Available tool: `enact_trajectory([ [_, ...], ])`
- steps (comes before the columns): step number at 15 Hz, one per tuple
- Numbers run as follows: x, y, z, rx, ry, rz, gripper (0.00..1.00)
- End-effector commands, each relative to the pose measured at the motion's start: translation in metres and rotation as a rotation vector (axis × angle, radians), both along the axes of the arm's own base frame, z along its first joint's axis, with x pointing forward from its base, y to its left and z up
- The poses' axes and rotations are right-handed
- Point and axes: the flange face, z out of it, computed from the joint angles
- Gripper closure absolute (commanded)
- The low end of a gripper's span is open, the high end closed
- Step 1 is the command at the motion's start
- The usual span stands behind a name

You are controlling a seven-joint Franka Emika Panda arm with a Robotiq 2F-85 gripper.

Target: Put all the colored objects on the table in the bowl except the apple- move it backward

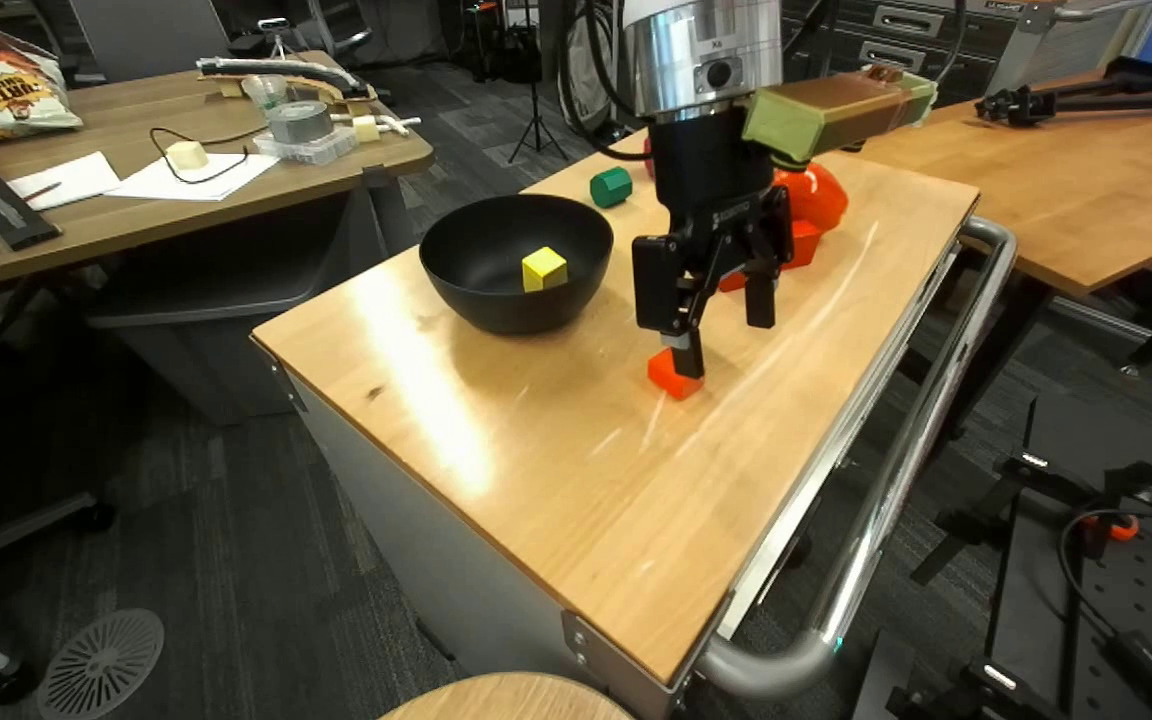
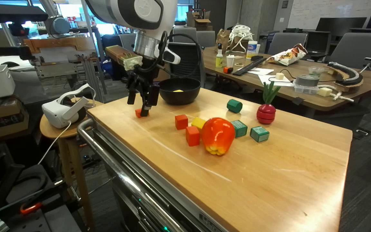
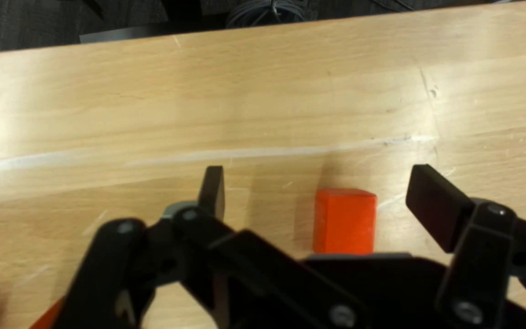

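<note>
Wide open, my gripper point(image 3: 320, 191) stands above an orange-red block point(image 3: 345, 221), which lies on the table point(image 2: 285, 180) between the fingers in the wrist view, touched by neither as far as I can see. A yellow block point(image 1: 544, 270) sits inside the black bowl point(image 1: 496, 308). In an exterior view the apple point(image 2: 217, 135) has two orange-red blocks point(image 2: 181, 121) and a partly hidden yellow block point(image 2: 198, 123) beside it. Two green blocks point(image 2: 259, 133), a dark-green piece point(image 2: 234, 105) and the small dark-red fruit point(image 2: 266, 113) with its green stem lie farther over.
A metal rail point(image 2: 130, 180) runs along one table edge. Beyond the table are a cluttered desk point(image 1: 336, 190) and a longer wooden desk point(image 1: 1116, 190). A white headset point(image 2: 61, 112) rests on a round stool by the table's end.
</note>
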Motion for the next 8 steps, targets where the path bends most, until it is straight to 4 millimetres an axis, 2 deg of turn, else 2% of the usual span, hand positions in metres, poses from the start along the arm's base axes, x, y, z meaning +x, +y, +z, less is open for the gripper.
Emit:
enact_trajectory([
  [1, 0.015, 0.007, -0.011, -0.029, -0.011, 0.009, 0.0],
  [4, 0.019, 0.01, -0.024, -0.051, 0.001, 0.02, 0.02],
  [5, 0.02, 0.012, -0.027, -0.057, 0.003, 0.026, 0.26],
  [7, 0.021, 0.013, -0.032, -0.068, 0.009, 0.032, 0.3],
  [8, 0.022, 0.013, -0.031, -0.078, 0.009, 0.035, 0.37],
])
